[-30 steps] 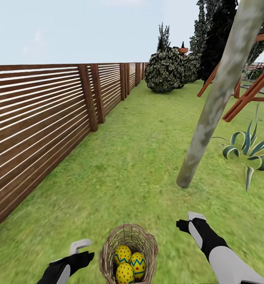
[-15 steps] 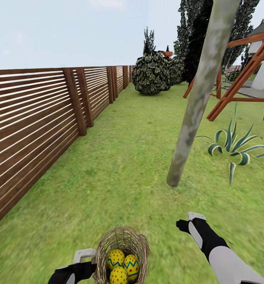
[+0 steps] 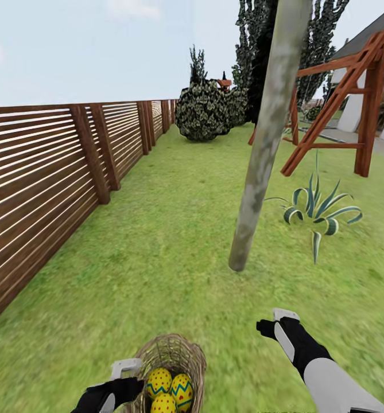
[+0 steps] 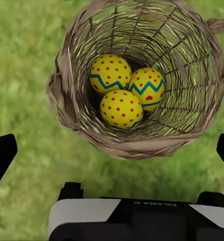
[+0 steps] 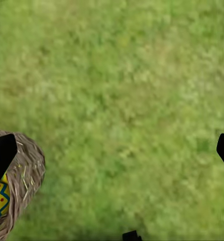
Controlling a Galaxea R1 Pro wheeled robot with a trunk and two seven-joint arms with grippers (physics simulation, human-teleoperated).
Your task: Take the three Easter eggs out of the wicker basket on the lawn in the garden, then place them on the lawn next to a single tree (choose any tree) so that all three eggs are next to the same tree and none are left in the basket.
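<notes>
The wicker basket (image 3: 170, 360) stands on the lawn (image 3: 169, 258) at the near edge of the head view. It holds three Easter eggs, yellow with blue zigzags and red dots (image 3: 158, 381) (image 3: 182, 388) (image 3: 164, 404). They lie packed together on the basket floor (image 4: 110, 73) (image 4: 147, 87) (image 4: 121, 108). My left gripper (image 3: 121, 376) hangs open at the basket's left rim, its fingers wide apart and empty (image 4: 112, 153). My right gripper (image 3: 274, 322) is open and empty over bare grass, right of the basket (image 5: 19, 191). The tree (image 3: 260, 149), a pale leaning trunk, rises ahead of it.
A brown slat fence (image 3: 42, 172) runs along the left. A striped broad-leaved plant (image 3: 318, 209) grows right of the trunk, with a red wooden swing frame (image 3: 341, 109) behind it. A round bush (image 3: 206, 112) and dark trees stand at the far end.
The whole head view has swung to the right, so fence, trunk and basket slid left in the picture. Only my right arm keeps its place in the picture, and the basket now sits against my left gripper.
</notes>
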